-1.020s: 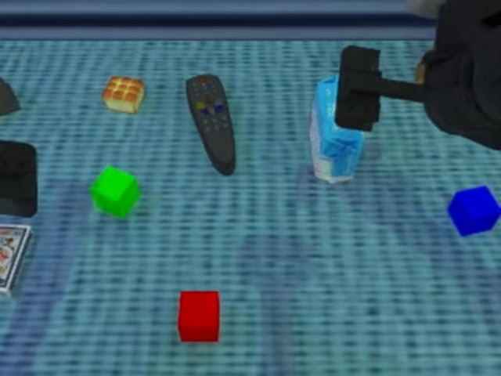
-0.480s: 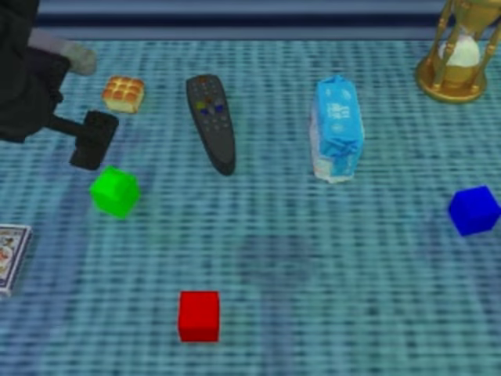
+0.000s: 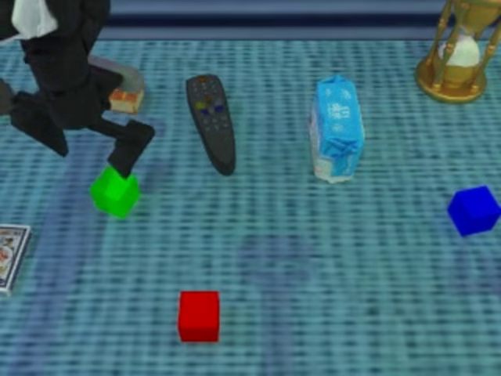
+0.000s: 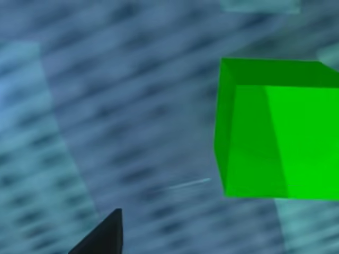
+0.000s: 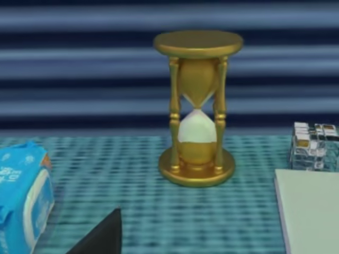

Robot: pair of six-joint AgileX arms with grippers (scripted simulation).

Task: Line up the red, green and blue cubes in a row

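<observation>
1. Three cubes sit well apart on the worktop (image 3: 313, 258), none of them in a row yet.
2. My left gripper (image 3: 125, 157) hangs over the far left part of the worktop, its tip right above the green cube (image 3: 115, 192); I cannot tell whether it is apart or together.
3. From the left wrist view, the green cube (image 4: 278, 129) fills much of the picture, resting flat on the cloth-patterned surface, with one dark fingertip (image 4: 103, 235) showing at the edge and not touching it.
4. Nearer the front edge and off to the right of that gripper lies the red cube (image 3: 198, 316).
5. Far across to the right of it, near the right edge, lies the blue cube (image 3: 473, 210).
6. Just behind the left gripper is a bread bun (image 3: 127, 98), partly hidden by the arm; a remote control (image 3: 211, 121) lies to its right, then a blue carton (image 3: 337, 129).
7. My right arm is out of the top view; its wrist camera faces a golden hourglass (image 5: 197, 111).
</observation>
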